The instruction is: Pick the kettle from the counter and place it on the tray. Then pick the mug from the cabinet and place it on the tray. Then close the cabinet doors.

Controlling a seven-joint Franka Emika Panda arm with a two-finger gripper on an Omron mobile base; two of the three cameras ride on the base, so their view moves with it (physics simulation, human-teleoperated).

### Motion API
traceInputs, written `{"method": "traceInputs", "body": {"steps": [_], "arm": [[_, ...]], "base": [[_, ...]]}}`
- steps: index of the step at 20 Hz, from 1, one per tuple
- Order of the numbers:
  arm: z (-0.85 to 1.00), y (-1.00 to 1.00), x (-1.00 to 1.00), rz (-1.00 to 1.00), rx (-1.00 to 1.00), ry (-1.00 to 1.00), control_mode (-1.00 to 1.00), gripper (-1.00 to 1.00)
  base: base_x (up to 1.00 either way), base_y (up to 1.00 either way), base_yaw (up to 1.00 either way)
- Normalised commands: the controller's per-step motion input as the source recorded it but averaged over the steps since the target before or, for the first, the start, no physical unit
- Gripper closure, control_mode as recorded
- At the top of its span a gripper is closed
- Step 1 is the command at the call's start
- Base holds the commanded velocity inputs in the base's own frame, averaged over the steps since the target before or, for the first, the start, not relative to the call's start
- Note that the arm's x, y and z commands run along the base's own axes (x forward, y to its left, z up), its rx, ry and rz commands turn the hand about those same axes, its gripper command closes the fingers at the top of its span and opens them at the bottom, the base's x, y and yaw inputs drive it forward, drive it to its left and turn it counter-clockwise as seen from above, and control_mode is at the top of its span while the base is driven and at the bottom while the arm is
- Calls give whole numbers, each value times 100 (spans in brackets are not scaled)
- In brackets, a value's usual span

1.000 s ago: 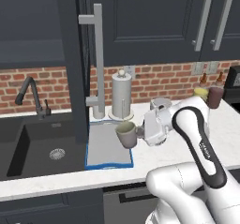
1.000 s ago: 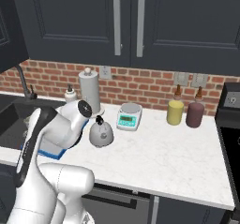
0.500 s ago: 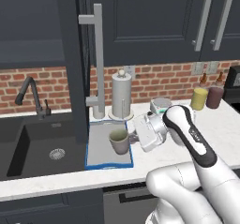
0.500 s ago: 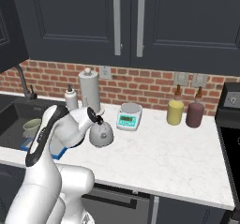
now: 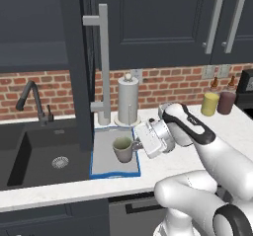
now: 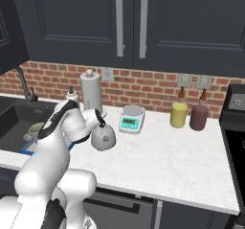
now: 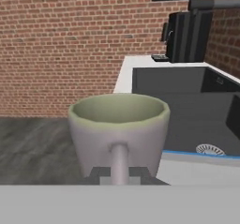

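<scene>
holding the mug (image 5: 122,149) by its loop handle, the gripper (image 5: 137,144) is pinched nearly shut on that thin handle, with the cup upright over the blue-rimmed tray (image 5: 103,167) near its middle; whether the base already touches the tray cannot be told. in the hand view the mug (image 7: 119,134) fills the foreground, handle toward the fingers, with the black sink (image 7: 187,110) beyond. the kettle (image 6: 103,137) is on the white counter (image 6: 162,161) to the right of the tray, not on it, so that first step looks undone or failed, and the tray will have to take it too. likely trouble: a handle grip gives little hold against twist, so if the cup is let go above the surface it could rock or tip; set too centrally, it may leave scant room for the kettle. the open cabinet door (image 5: 78,67) hangs just left of the tray with its silver bar handle (image 5: 103,67) jutting forward, and the paper-towel roll (image 5: 128,101) stands close behind, so the wrist has little room on those sides; free space lies toward the front edge and to the right, over bare counter.
</scene>
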Motion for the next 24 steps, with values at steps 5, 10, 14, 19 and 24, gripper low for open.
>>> {"method": "traceInputs", "body": {"steps": [5,10,14,19,24], "arm": [[-20,20,0,0,0,-3,-100,100],[-22,22,0,0,0,-6,-100,100],[-25,17,0,0,0,-13,-100,100],[-18,20,0,0,0,-10,-100,100],[-16,18,4,0,0,-4,-100,100]], "base": [[0,0,0],[0,0,0],[0,0,0],[0,0,0],[0,0,0]]}}
